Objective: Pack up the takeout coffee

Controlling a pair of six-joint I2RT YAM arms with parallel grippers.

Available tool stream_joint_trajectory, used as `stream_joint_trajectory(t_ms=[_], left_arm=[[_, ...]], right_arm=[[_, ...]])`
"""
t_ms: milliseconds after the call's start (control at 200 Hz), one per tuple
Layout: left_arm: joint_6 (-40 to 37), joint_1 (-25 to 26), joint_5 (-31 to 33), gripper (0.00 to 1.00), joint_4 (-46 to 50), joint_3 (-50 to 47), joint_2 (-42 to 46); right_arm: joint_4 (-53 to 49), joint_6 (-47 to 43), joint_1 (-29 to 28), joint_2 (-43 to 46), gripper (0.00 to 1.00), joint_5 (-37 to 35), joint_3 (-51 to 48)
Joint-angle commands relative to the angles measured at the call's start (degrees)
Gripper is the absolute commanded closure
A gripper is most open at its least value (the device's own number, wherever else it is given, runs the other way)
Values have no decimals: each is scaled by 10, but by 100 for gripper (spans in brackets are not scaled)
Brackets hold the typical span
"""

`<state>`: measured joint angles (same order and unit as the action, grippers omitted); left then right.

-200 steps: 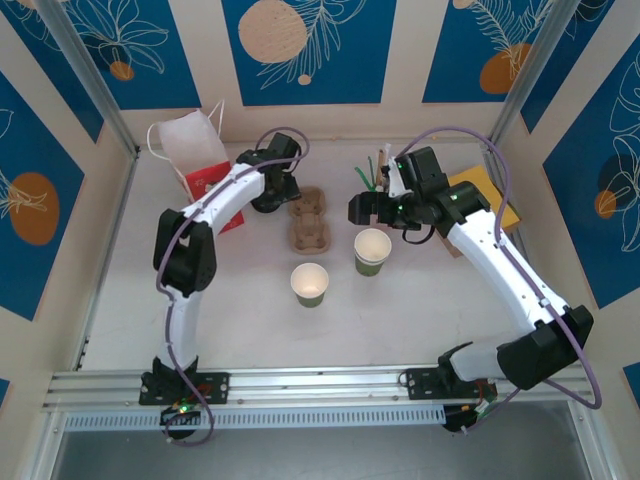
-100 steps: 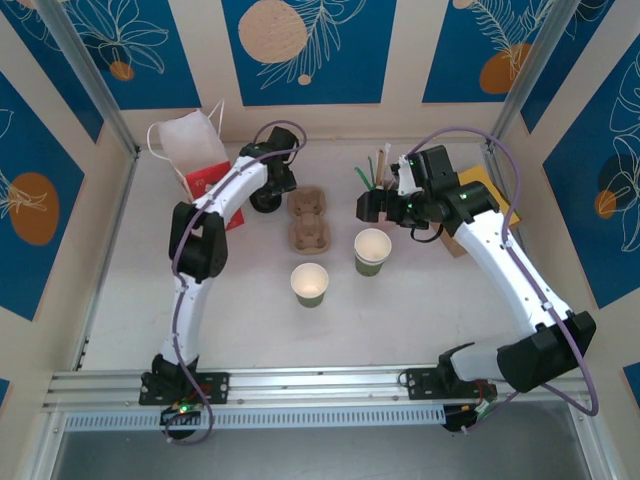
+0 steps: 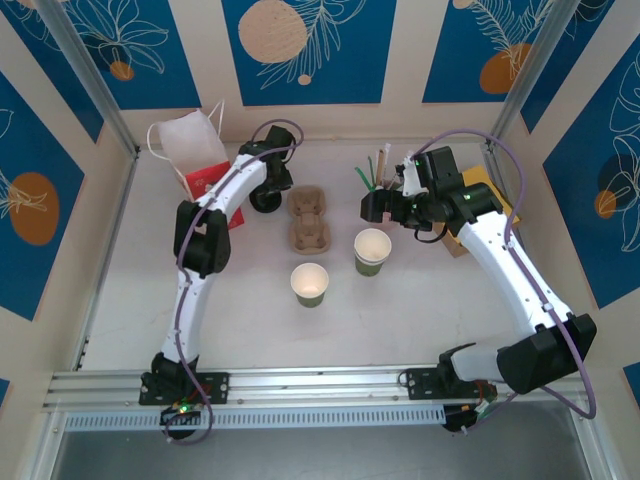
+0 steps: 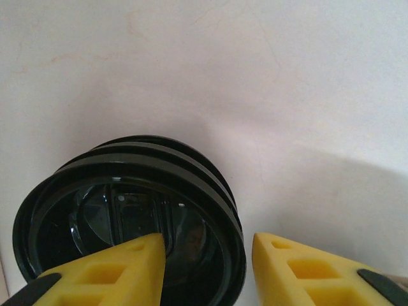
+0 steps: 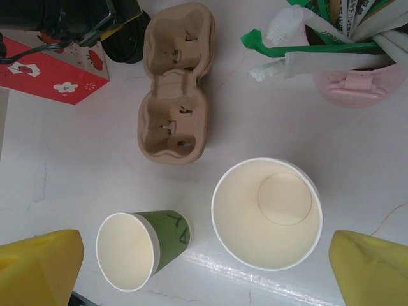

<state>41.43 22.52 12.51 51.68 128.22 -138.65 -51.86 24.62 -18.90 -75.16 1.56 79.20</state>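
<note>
The takeout coffee cups are in view. Two lidless green paper cups stand mid-table: one (image 3: 310,284) (image 5: 137,252) nearer the front, the other (image 3: 372,250) (image 5: 266,213) to its right. A short stack of black lids (image 4: 127,210) (image 3: 264,200) lies at the back, left of centre. My left gripper (image 4: 207,245) (image 3: 270,192) is down over it. One yellow fingertip (image 4: 121,268) sits over the lid's inside and the other stands outside its rim, with a gap showing. My right gripper (image 5: 204,268) (image 3: 372,208) hovers wide open above the right cup, holding nothing.
A brown pulp cup carrier (image 3: 308,220) (image 5: 175,108) lies between the lids and the cups. A white and red paper bag (image 3: 195,150) stands at the back left. A pink holder of straws and stirrers (image 5: 347,51) and a yellow box (image 3: 485,195) are at the back right.
My left arm has reached further toward the lid stack and its jaws have narrowed around the rim. My right gripper drifted slightly right and back, still wide open.
</note>
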Motion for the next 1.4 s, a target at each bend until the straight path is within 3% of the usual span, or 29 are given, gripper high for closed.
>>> stream_joint_trajectory(t_ms=[0,200,330,505,760,1395], left_arm=[[-14,-5,2,61,14,24,-19],[-13,-5,4,71,21,34,-26],[-11,-5,6,71,25,34,-23],[-12,-5,1,85,29,34,-16],[-11,-5,-1,93,37,34,-4],[9,2,-81,93,3,-74,122]], right_arm=[[-2,-10,4,10,1,16,-4],[-2,-12,9,10,1,20,-6],[-1,-12,12,8,1,23,-7],[5,-11,12,6,1,30,-10],[9,-10,13,6,1,35,-12],[39,5,-5,1,1,62,-19]])
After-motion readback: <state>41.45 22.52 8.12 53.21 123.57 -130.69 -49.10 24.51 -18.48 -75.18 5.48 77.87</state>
